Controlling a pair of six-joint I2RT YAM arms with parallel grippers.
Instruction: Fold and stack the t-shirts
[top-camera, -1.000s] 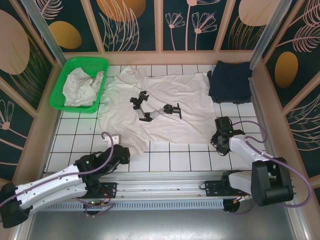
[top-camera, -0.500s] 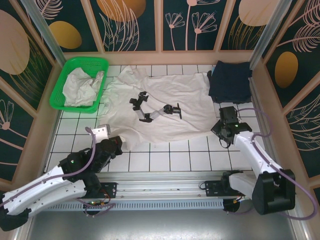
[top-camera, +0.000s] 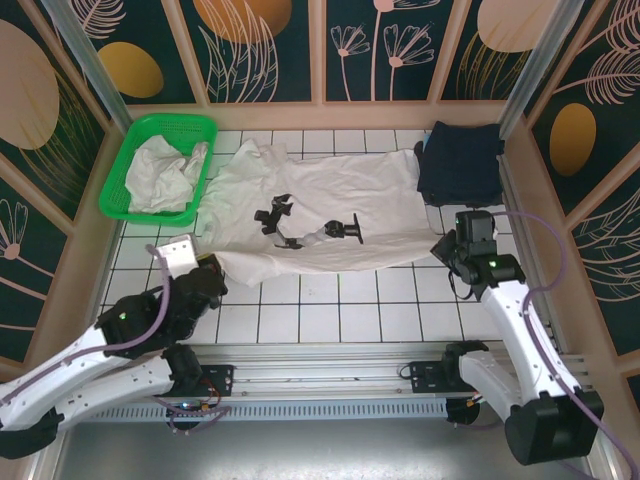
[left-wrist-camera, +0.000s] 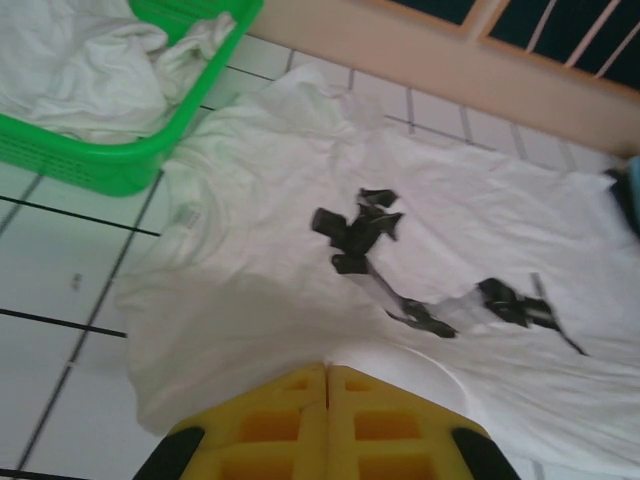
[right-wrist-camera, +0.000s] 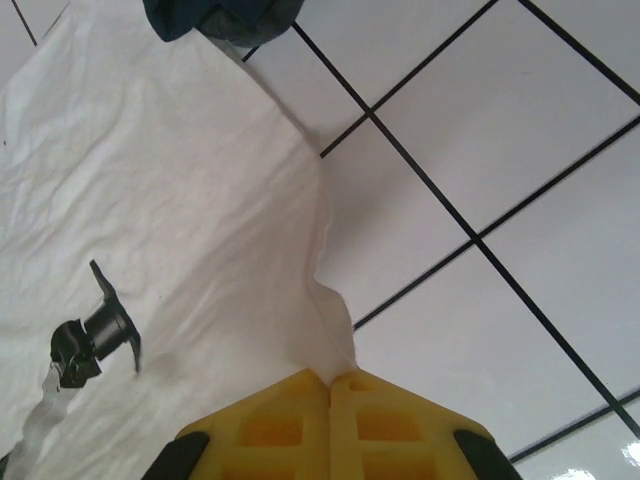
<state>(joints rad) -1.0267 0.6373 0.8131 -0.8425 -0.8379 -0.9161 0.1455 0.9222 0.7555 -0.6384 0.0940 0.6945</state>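
Bright even light, soft shadows, wrist pics sl. blurry.

White arms (top-camera: 85, 360) with black joints (top-camera: 545, 432), lilac cables (top-camera: 168, 290), yellow foam-padded hands (left-wrist-camera: 327, 378).

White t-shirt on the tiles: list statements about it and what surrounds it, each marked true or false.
1. The left fingers and right fingers are shut on the white t-shirt at its near edge. True.
2. The green basket is empty. False: crumpled white cloth lies in it.
3. A navy t-shirt lies by the far right corner. True.
4. The white t-shirt is plain. False: it bears a black print.
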